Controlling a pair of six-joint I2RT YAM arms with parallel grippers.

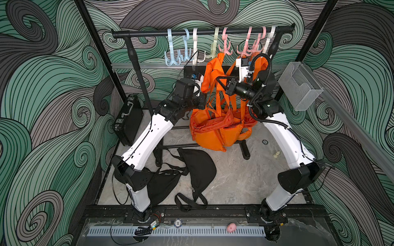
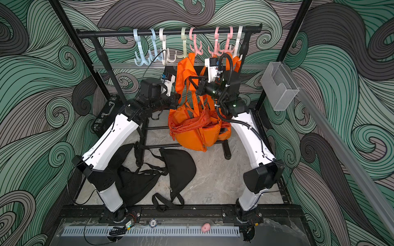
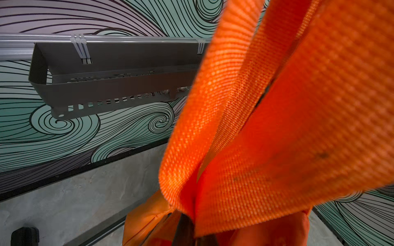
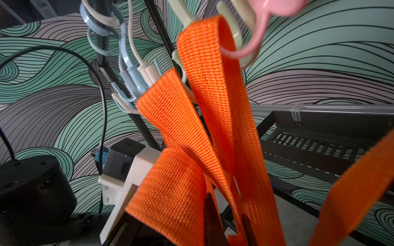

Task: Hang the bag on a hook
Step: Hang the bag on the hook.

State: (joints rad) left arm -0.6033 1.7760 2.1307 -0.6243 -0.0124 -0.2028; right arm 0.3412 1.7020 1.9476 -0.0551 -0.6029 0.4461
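- Left gripper (image 3: 191, 230) and right gripper (image 1: 220, 82) are each clamped on orange webbing, held high and close together. This looks like the last step, seating the loop on a hook.
- Next move, as I judge it: make sure the loop sits behind a prong, lower it a little so the hook takes the weight, then let go one gripper at a time and back off without dragging the webbing.
- Rack (image 1: 202, 33) stands along the far edge of the surface (image 1: 234, 174).
- Bag (image 1: 213, 132) hangs below both grippers, near the far edge and right of its middle. I cannot tell whether it touches the surface.
- Strap (image 4: 204, 64) runs up from the bag past both grippers, and its loop top is above them.
- That loop top lies against the cream hook (image 4: 236, 27), with the pink hook (image 4: 253, 44) just beside it. Which prong carries it I cannot tell.
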